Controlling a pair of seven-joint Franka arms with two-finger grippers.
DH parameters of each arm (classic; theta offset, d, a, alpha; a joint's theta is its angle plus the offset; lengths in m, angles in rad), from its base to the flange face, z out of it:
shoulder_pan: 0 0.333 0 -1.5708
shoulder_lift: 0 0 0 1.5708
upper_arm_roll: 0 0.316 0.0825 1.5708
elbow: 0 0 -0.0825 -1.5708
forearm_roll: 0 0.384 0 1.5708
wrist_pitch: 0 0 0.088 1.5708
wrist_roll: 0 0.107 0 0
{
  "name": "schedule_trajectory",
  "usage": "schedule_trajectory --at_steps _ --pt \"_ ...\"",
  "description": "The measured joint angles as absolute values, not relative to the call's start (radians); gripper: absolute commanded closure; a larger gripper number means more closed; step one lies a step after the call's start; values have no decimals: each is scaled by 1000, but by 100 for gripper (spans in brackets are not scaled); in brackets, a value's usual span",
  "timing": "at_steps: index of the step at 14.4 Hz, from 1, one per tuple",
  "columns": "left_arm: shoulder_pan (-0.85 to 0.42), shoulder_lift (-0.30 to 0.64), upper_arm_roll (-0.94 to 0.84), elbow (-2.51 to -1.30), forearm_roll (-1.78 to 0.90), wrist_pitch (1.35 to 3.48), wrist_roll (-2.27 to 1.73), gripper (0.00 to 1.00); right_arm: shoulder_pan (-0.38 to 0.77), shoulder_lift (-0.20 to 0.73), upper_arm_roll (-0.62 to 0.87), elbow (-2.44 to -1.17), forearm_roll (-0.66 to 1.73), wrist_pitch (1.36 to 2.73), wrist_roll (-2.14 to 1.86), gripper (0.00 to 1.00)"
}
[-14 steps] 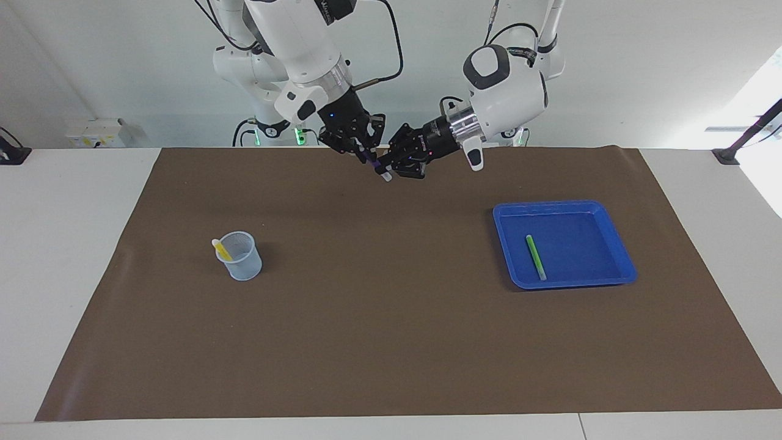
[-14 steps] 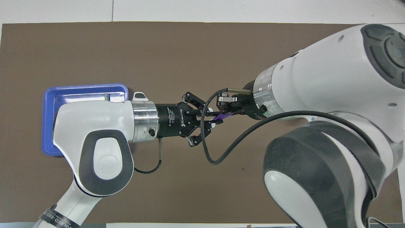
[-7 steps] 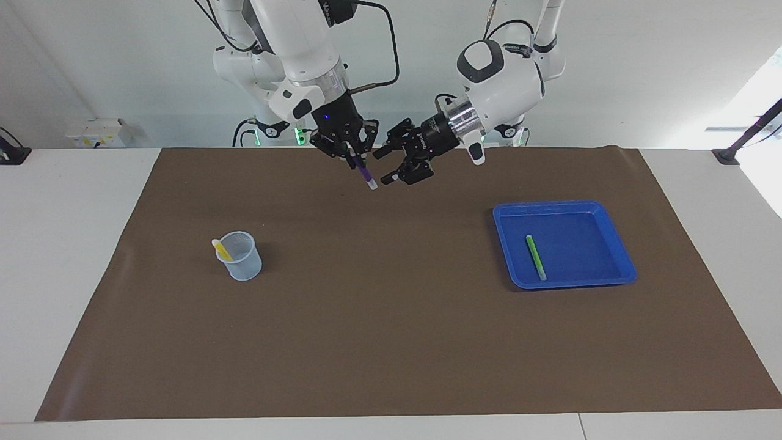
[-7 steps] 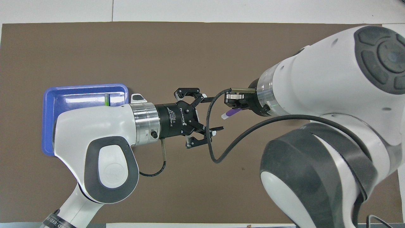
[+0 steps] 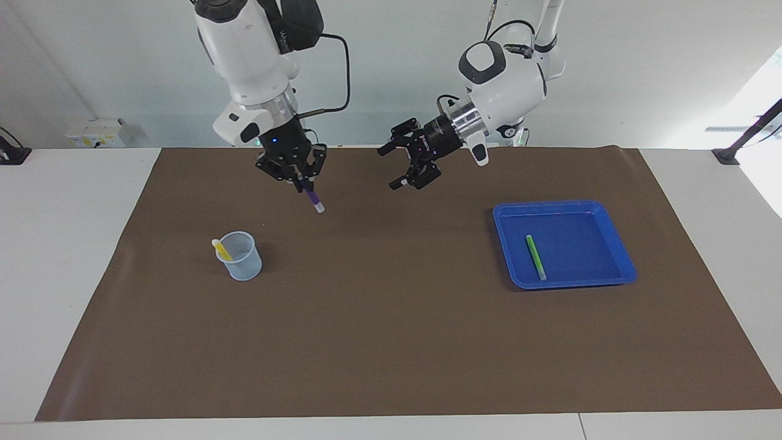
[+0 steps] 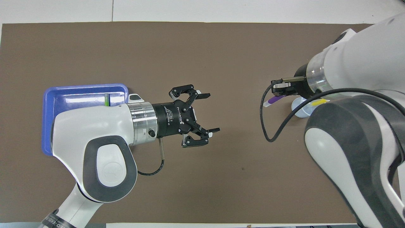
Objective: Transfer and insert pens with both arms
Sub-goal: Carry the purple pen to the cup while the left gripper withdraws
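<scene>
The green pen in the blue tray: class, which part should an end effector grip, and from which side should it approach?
Probably the middle of the green pen, coming straight down from above. It lies flat on the floor of the blue tray, clear of the raised walls, so the fingers can straddle its slim barrel across its width.

Purple pen (image 5: 311,198), white-capped; yellow pen (image 5: 221,249) in a pale blue cup (image 5: 240,255); green pen (image 5: 536,257) in a blue tray (image 5: 618,244); brown mat (image 5: 391,342).
</scene>
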State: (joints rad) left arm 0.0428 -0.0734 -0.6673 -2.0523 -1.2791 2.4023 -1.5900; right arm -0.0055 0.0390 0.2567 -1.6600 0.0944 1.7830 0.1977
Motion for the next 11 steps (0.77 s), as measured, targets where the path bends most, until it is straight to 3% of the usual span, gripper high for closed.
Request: schedule_trajectory --at_steps 5,11 --pt "92 -102 -656 -2116 -1279 2403 -1590 0 -7 -26 134 -1828 90 1918 18 100" --pt "253 -154 -651 -2206 -1205 2398 -1562 0 -7 -114 22 -2076 90 2115 -205 100"
